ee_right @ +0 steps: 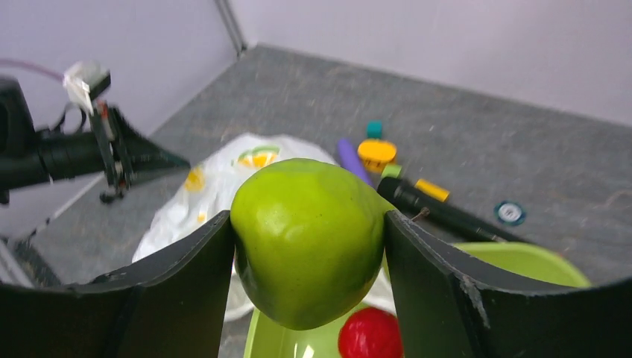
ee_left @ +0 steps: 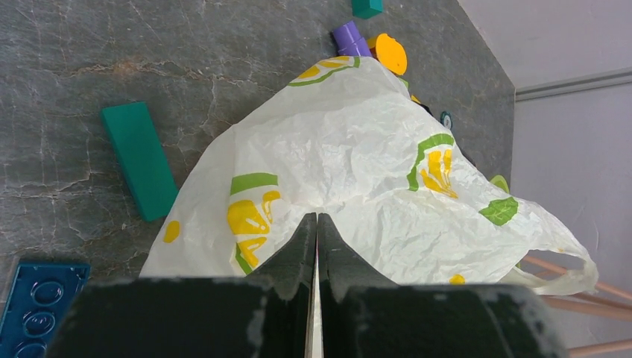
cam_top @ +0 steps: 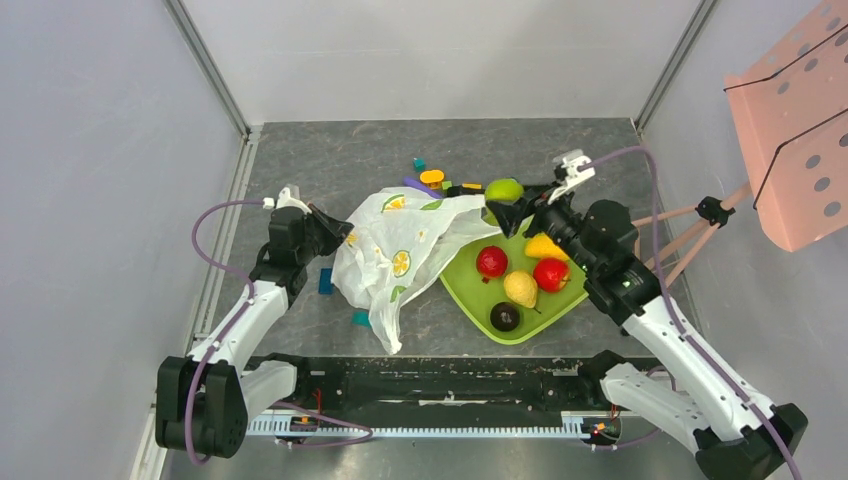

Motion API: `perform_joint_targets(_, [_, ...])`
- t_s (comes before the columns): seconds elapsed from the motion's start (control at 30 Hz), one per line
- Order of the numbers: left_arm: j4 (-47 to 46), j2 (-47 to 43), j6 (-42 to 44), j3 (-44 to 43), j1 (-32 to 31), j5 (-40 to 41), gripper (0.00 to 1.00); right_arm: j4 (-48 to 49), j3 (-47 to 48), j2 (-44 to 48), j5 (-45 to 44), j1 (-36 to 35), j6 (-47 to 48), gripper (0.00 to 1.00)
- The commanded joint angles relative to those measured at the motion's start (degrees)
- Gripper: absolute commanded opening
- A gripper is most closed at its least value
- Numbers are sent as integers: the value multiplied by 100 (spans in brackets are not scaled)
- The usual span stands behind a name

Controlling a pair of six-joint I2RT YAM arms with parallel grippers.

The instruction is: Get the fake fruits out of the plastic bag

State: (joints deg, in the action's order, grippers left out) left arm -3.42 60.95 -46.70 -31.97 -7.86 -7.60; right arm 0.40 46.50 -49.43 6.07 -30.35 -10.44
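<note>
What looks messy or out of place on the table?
Nothing damaged or spilled. The bag lies crumpled, with a teal block and a blue block lying loose beside it.

The left arm (cam_top: 240, 320) reaches forward and inward from its base, the left hand (ee_left: 317, 220) pinched shut on a fold of the bag (ee_left: 358, 164). The right arm (cam_top: 670, 330) angles in from the opposite side, the right hand (ee_right: 307, 216) clamping an apple (cam_top: 504, 189) between widely parted fingers.
</note>
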Motion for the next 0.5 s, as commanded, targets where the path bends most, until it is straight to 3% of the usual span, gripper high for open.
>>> perform_joint_targets(0.0, [-97,-92,47,-21,-13,-54,7,-28,655,129,-570,99,-65,56])
perform_joint_targets(0.1, [-97,-120,44,-6,-7,-49,8,-392,955,-7,-1150,109,-13,55])
perform_joint_targets(0.27, [-96,-148,46,-20,-9,-135,10,-1558,1277,-625,-3393,239,294,56])
perform_joint_targets(0.47, [161,-114,108,-136,-5,-183,20,-1634,562,-1189,-3358,907,158,58])
